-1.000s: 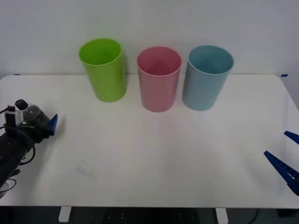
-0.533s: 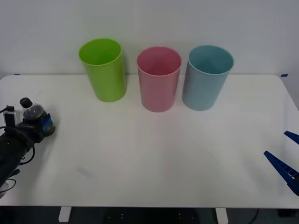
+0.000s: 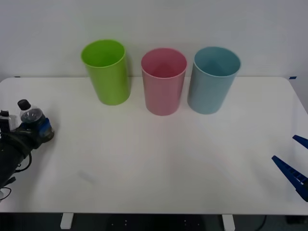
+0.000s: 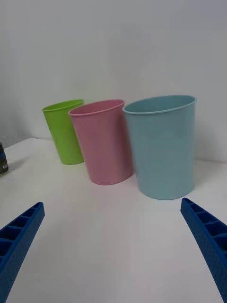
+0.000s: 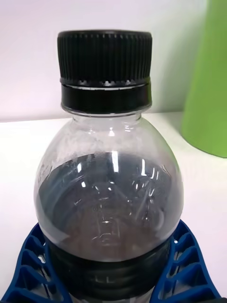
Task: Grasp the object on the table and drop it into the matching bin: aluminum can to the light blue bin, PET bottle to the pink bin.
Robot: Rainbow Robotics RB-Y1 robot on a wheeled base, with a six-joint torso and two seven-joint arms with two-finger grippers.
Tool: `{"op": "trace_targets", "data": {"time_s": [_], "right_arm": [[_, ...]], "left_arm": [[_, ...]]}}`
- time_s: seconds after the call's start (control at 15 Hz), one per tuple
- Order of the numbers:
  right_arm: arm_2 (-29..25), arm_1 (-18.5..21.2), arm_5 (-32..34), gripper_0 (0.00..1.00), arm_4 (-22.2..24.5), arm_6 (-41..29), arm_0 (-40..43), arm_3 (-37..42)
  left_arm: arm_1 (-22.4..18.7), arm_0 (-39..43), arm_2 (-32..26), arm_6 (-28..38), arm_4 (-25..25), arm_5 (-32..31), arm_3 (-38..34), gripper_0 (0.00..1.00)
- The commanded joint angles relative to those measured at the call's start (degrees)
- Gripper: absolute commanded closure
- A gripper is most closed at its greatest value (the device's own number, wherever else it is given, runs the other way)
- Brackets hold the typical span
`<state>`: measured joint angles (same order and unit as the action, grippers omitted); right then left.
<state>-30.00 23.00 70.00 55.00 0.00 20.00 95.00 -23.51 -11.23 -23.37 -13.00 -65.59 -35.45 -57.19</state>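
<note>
The PET bottle, small and clear with dark liquid and a black cap, stands upright at the far left of the white table. My left gripper is shut on its lower body. In the left wrist view the bottle is very close, with blue fingers hugging both sides of it. The pink bin stands at the back centre and the light blue bin is to its right. My right gripper hangs open at the table's right front edge, far from the bottle.
A lime green bin stands left of the pink one, the nearest bin to the bottle. In the right wrist view the three bins line up, light blue, pink and green, with bare tabletop in front of them.
My left gripper has shut around the bottle, which a second ago lay beside an open finger. Gripper and bottle have since shifted slightly left. The right arm has not moved.
</note>
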Motion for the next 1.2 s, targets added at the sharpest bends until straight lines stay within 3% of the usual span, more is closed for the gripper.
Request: {"op": "trace_targets", "data": {"time_s": [0.07, 0.87, 1.2], "right_arm": [[0.00, 0.00, 0.00, 0.00, 0.00, 0.00, 0.00, 0.00], [0.00, 0.00, 0.00, 0.00, 0.00, 0.00, 0.00, 0.00], [0.00, 0.00, 0.00, 0.00, 0.00, 0.00, 0.00, 0.00]], "left_arm": [[-1.80, 1.12, 0.34, 0.17, 2.04, -2.96, -0.38, 1.00], [-2.24, 11.93, 3.24, 5.53, 9.69, -3.93, -22.44, 1.00], [-2.24, 14.39, 4.21, 16.52, 9.95, -3.93, -32.81, 1.00]]}}
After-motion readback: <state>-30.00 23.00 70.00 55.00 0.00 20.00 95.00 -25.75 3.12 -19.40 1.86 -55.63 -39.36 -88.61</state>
